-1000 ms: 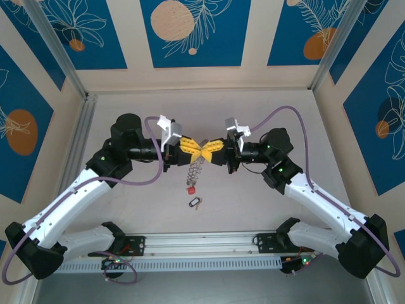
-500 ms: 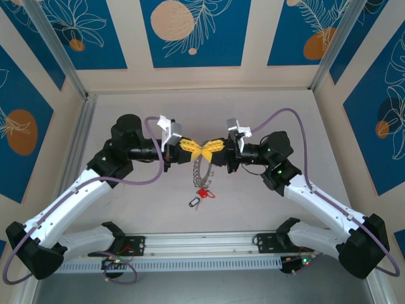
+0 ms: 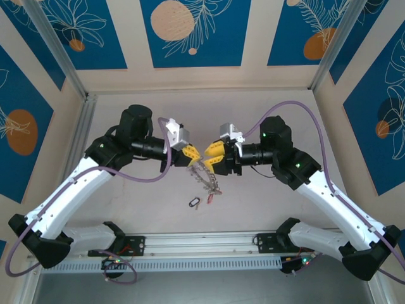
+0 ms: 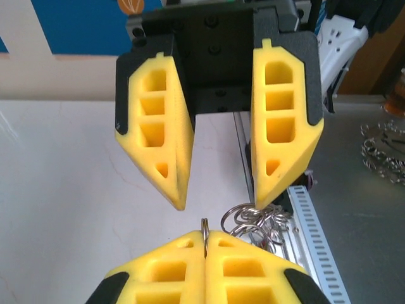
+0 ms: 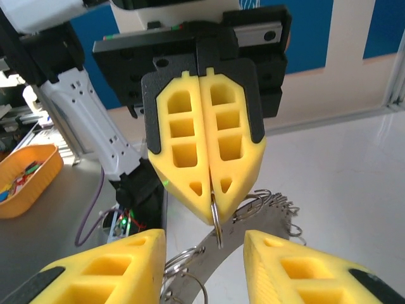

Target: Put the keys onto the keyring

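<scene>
Hanging from the left gripper (image 4: 205, 235) is a chain-like bunch of small silvery metal rings (image 4: 252, 218) and wire loops, glinting and tangled. That gripper's two yellow plastic fingers are matte wedges moulded with square hollow cells and set on black bodies. They are pressed flat together, and one thin metal ring stands pinched edge-on between their tips. Facing it tip to tip from the right, the right gripper (image 4: 219, 204) has the same yellow wedges, but its jaws stand wide apart with nothing between them. The pinched ring sits just in front of that gap, touching neither finger. Seen from above, the bunch trails from where the two grippers meet toward the near side and slightly right, ending at a small red piece (image 3: 209, 197) — whether it touches the smooth pale table (image 3: 266, 107) cannot be told. Just beside that end, a small dark tag with a silvery loop (image 3: 195, 202) lies flat on the table.
</scene>
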